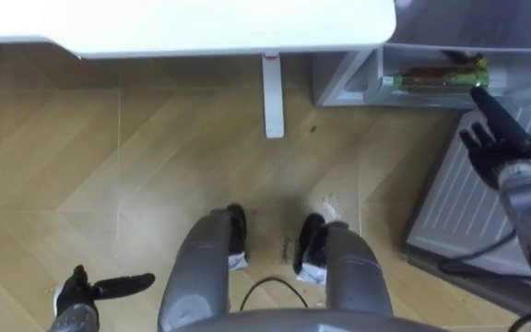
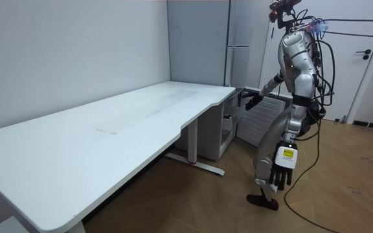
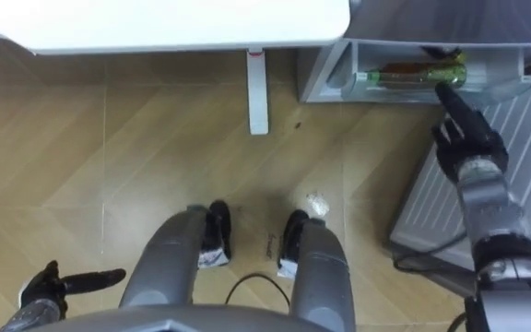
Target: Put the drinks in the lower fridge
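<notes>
The drinks are bottles lying side by side in the open lower fridge compartment [image 1: 350, 81], at the far right of the scene. Their long axes run left to right. The middle of the group looks reddish-brown, with a green and yellow band at the right end and a paler green stretch at the left end. They rest behind the clear front wall of a shelf.

The robot's right hand [image 1: 501, 146] reaches out toward that shelf with its index finger straight and the others partly curled, holding nothing. One fingertip lies just near the bottles' right end; whether it touches cannot be told. Near it, to the right, the ribbed inner face of the open fridge door [image 1: 473, 207] slopes toward the floor.

The left hand [image 1: 88, 290] hangs low at the near left, over the wooden floor [image 1: 136, 175], with straight fingers and nothing in it.

In the room view the robot stands upright at the far end of the white desk [image 2: 96, 136], beside the tall grey fridge [image 2: 238, 39].
</notes>
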Controlling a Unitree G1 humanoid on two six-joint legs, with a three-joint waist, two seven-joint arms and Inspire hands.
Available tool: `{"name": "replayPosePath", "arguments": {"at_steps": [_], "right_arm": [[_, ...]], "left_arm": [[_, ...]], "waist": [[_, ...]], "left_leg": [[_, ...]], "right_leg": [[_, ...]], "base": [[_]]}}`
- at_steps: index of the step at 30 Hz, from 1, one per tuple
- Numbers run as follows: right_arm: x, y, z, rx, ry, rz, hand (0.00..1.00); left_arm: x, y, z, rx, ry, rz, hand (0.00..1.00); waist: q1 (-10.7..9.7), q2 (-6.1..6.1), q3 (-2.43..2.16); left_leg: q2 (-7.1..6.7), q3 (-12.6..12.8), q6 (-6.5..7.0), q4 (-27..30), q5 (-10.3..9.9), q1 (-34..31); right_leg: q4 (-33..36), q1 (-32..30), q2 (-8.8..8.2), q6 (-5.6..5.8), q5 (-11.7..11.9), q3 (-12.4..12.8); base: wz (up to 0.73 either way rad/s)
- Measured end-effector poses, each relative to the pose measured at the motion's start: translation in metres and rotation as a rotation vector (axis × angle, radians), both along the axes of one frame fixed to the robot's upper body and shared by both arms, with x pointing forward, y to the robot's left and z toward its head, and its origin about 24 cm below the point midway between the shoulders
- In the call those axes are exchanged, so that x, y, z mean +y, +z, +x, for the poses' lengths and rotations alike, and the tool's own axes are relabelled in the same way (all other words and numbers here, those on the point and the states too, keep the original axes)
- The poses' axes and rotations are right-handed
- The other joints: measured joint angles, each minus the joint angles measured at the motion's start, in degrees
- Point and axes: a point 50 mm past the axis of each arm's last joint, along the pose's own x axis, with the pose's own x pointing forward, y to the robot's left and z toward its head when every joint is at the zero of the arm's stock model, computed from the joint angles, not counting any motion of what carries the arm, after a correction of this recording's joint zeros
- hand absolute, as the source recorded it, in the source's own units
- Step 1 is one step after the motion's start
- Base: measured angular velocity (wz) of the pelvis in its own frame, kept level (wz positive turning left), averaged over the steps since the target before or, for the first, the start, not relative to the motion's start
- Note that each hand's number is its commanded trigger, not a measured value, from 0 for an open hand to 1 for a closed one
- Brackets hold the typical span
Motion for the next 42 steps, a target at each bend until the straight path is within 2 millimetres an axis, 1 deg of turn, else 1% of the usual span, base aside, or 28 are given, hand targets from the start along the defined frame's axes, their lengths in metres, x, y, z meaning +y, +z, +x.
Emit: {"name": "replayPosePath", "arguments": {"at_steps": [3, 5, 6, 8, 9, 10, 12, 15, 17, 19, 21, 23, 24, 28, 30, 33, 35, 38, 40, 42], "right_arm": [[-0.003, 0.002, 0.000, 0.043, -0.028, -0.037, 0.00], [-0.007, 0.007, 0.007, 0.058, -0.048, -0.070, 0.00], [-0.011, 0.012, 0.012, 0.058, -0.076, -0.086, 0.00], [-0.020, 0.018, 0.013, 0.075, -0.106, -0.125, 0.00], [-0.024, 0.021, 0.013, 0.088, -0.128, -0.142, 0.00], [-0.027, 0.024, 0.014, 0.099, -0.146, -0.152, 0.00], [-0.029, 0.028, 0.017, 0.108, -0.169, -0.158, 0.00], [-0.030, 0.032, 0.020, 0.121, -0.194, -0.161, 0.00], [-0.033, 0.039, 0.024, 0.113, -0.207, -0.170, 0.00], [-0.036, 0.053, 0.035, 0.084, -0.227, -0.178, 0.00], [-0.037, 0.062, 0.042, 0.059, -0.239, -0.171, 0.00], [-0.040, 0.070, 0.048, 0.039, -0.251, -0.170, 0.00], [-0.041, 0.076, 0.052, 0.017, -0.255, -0.167, 0.00], [-0.037, 0.091, 0.066, -0.040, -0.232, -0.173, 0.00], [-0.035, 0.095, 0.071, -0.052, -0.209, -0.188, 0.00], [-0.034, 0.104, 0.077, -0.089, -0.188, -0.198, 0.00], [-0.032, 0.109, 0.082, -0.115, -0.167, -0.203, 0.00], [-0.031, 0.118, 0.087, -0.159, -0.147, -0.211, 0.00], [-0.027, 0.131, 0.097, -0.184, -0.124, -0.232, 0.00], [-0.027, 0.130, 0.096, -0.168, -0.120, -0.247, 0.00]], "left_arm": [[0.001, 0.001, 0.000, -0.003, 0.009, 0.021, 0.00], [0.002, 0.001, 0.001, -0.007, 0.012, 0.034, 0.00], [0.002, 0.002, 0.002, -0.013, 0.012, 0.036, 0.00], [0.001, 0.002, 0.002, -0.019, 0.012, 0.039, 0.00], [0.002, 0.002, 0.001, -0.015, 0.015, 0.042, 0.00], [0.001, 0.001, 0.001, -0.010, 0.018, 0.050, 0.00], [0.002, 0.001, 0.000, -0.006, 0.021, 0.059, 0.00], [0.003, 0.002, 0.000, -0.002, 0.018, 0.078, 0.00], [0.003, 0.003, 0.001, -0.005, 0.013, 0.083, 0.00], [0.004, 0.003, 0.002, -0.013, 0.014, 0.088, 0.00], [0.005, 0.004, 0.003, -0.017, 0.017, 0.099, 0.00], [0.005, 0.006, 0.007, -0.036, 0.017, 0.107, 0.00], [0.004, 0.007, 0.009, -0.050, 0.015, 0.107, 0.00], [0.003, 0.008, 0.013, -0.066, 0.009, 0.103, 0.00], [0.003, 0.009, 0.015, -0.075, 0.005, 0.103, 0.00], [0.001, 0.012, 0.020, -0.101, -0.006, 0.094, 0.00], [0.001, 0.011, 0.020, -0.102, -0.011, 0.090, 0.00], [0.000, 0.014, 0.025, -0.119, -0.033, 0.084, 0.00], [0.004, 0.018, 0.030, -0.147, -0.053, 0.082, 0.00], [0.006, 0.019, 0.030, -0.149, -0.057, 0.083, 0.00]], "waist": [[-0.3, 0.08, -0.01], [-0.2, 0.37, 0.06], [-0.3, 0.58, 0.11], [-0.1, 1.62, 0.15], [0.1, 2.02, 0.23], [0.4, 2.30, 0.21], [0.5, 2.73, 0.23], [0.6, 2.86, 0.24], [0.6, 2.86, 0.23], [0.4, 2.85, 0.24], [0.1, 2.81, 0.26], [-0.1, 2.71, 0.32], [0.0, 2.65, 0.36], [0.0, 2.13, 0.68], [0.0, 2.09, 0.70], [0.0, 1.78, 0.90], [0.0, 1.60, 1.01], [-0.1, 1.38, 1.13], [0.0, 1.14, 1.26], [0.0, 0.93, 1.26]], "left_leg": [[0.08, 0.2, -0.11, 0.7, -0.4, -0.7], [0.17, 0.4, -0.14, 1.9, -0.8, -1.9], [0.03, 0.6, -0.01, 2.9, -0.9, -3.0], [0.02, 0.4, 0.16, 5.2, -1.6, -5.0], [-0.06, 0.4, 0.18, 6.3, -1.9, -6.0], [-0.18, 0.6, 0.22, 7.3, -2.1, -7.1], [-0.21, 0.6, 0.23, 9.2, -2.4, -9.4], [-0.15, 0.4, 0.08, 13.1, -3.2, -13.4], [-0.01, 0.5, -0.30, 15.3, -3.7, -16.5], [0.12, 0.7, -0.32, 17.6, -3.9, -20.5], [0.14, 0.6, -0.37, 19.6, -4.2, -22.9], [0.06, 0.6, -0.44, 21.3, -4.4, -24.9], [0.03, 0.5, -0.45, 22.2, -4.5, -26.1], [0.34, 0.3, -0.65, 24.7, -4.8, -29.8], [0.47, -0.2, -0.76, 25.4, -4.9, -31.0], [0.27, -0.5, -0.81, 25.9, -4.8, -32.0], [0.18, -0.6, -0.95, 25.9, -4.9, -32.1], [-0.15, -0.6, -1.00, 25.6, -5.0, -32.4], [-0.10, -0.7, -1.02, 25.5, -4.9, -33.0], [-0.12, -1.0, -0.83, 25.4, -4.8, -33.0]], "right_leg": [[0.9, -1.0, -0.07, -0.15, -0.3, 0.2], [2.6, -2.5, -0.30, -0.35, -0.6, 0.4], [4.1, -3.9, -0.86, -0.49, -1.2, 0.4], [6.5, -5.8, -1.15, -0.40, -2.1, 0.4], [8.0, -6.9, -1.39, -0.43, -2.8, 0.7], [9.6, -8.4, -1.83, -0.54, -3.3, 0.9], [12.1, -10.7, -2.28, -0.83, -4.2, 1.0], [16.8, -15.1, -3.20, -1.53, -5.9, 1.0], [19.4, -18.4, -3.94, -1.75, -6.9, 0.8], [22.4, -22.7, -4.50, -2.31, -7.4, 1.0], [24.8, -25.2, -5.03, -2.84, -8.0, 1.2], [26.9, -27.3, -5.42, -3.05, -8.8, 1.3], [28.0, -28.6, -5.99, -3.26, -9.0, 1.3], [30.7, -32.1, -6.07, -3.91, -9.7, 1.3], [31.2, -33.0, -6.08, -4.14, -9.8, 1.1], [31.8, -34.0, -6.21, -4.26, -10.1, 1.0], [31.9, -34.1, -6.30, -4.34, -10.2, 1.0], [31.9, -34.3, -6.93, -4.55, -10.4, 0.8], [31.8, -34.7, -6.94, -4.83, -10.4, 0.6], [31.7, -34.5, -6.94, -4.98, -10.4, 0.2]], "base": [[-0.04], [-0.03], [0.08], [0.12], [0.08], [0.07], [0.11], [0.13], [0.07], [0.08], [0.12], [0.15], [0.14], [0.07], [0.03], [0.07], [0.02], [0.07], [0.04], [0.02]]}}
